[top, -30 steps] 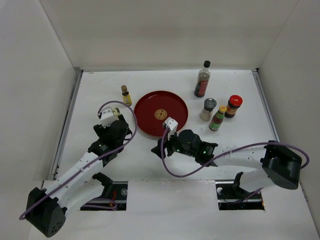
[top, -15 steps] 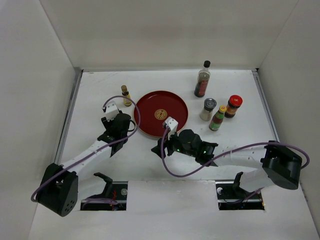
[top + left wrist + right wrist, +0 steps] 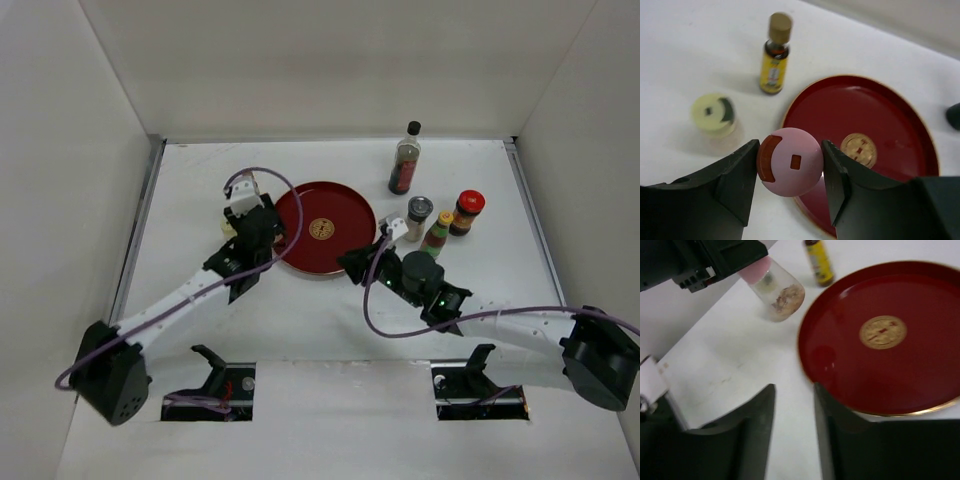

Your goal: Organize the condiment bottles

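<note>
My left gripper [image 3: 257, 220] [image 3: 790, 161] is shut on the pink-capped bottle [image 3: 799, 175] and holds it off the table at the left rim of the red round tray [image 3: 346, 205]. The right wrist view shows that bottle [image 3: 779, 292] tilted in the left jaws. The amber yellow-labelled bottle [image 3: 775, 60] and the pale yellow-green-capped bottle [image 3: 715, 113] stand beyond it. My right gripper [image 3: 354, 262] [image 3: 794, 410] is open and empty at the tray's near rim. The tall dark black-capped bottle [image 3: 405, 160], grey-lidded jar [image 3: 417, 218], green-red yellow-capped bottle [image 3: 436, 238] and red-lidded jar [image 3: 467, 212] stand right of the tray.
The tray [image 3: 865, 112] [image 3: 900, 375] holds no bottles and has a gold emblem [image 3: 321, 228] at its middle. White walls enclose the table on the left, back and right. Purple cables loop above both arms.
My left gripper has moved away and to the right, to the tray's left rim, now covering the amber bottle from above. My right gripper has moved right along the tray's near rim.
</note>
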